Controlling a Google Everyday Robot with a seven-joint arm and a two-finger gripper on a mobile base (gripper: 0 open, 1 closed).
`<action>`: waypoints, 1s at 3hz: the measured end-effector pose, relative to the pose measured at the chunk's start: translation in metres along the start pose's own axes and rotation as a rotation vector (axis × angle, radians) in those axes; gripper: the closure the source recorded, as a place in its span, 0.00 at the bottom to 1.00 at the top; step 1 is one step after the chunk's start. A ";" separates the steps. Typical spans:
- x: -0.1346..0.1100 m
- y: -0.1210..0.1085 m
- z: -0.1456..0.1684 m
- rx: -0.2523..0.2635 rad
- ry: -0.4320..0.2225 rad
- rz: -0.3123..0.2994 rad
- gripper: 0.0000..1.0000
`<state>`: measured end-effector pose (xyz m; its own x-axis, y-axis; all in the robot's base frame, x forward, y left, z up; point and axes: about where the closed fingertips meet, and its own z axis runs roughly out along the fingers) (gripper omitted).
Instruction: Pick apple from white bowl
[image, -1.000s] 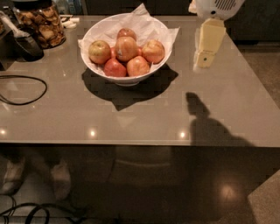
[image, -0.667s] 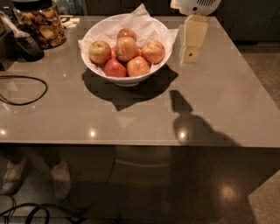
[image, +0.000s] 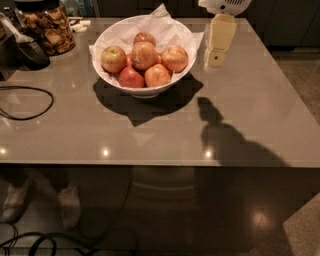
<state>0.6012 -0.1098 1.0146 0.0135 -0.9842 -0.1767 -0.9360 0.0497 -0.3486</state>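
The hand (image: 216, 57) hangs over the grey desk (image: 250, 120) just right of the white bowl (image: 145, 91), apart from its rim and holding nothing; whether it is wide or narrow I cannot tell. The apple (image: 175, 58) lies in the bowl's right side on crinkled white paper (image: 162, 20), a little apart from the larger orange apple (image: 144, 55) at the middle. A glass jar (image: 47, 27) stands at the far left corner, a black cable (image: 30, 112) loops nearby

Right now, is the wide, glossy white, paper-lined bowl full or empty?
Full: the white bowl holds several apples; the gripper hangs just right of it.
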 end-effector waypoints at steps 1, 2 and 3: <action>-0.002 -0.021 0.007 0.003 -0.020 0.012 0.00; -0.007 -0.042 0.019 -0.010 -0.041 0.004 0.00; -0.012 -0.060 0.028 -0.011 -0.057 -0.003 0.18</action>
<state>0.6670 -0.0956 1.0114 0.0363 -0.9730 -0.2280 -0.9396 0.0445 -0.3395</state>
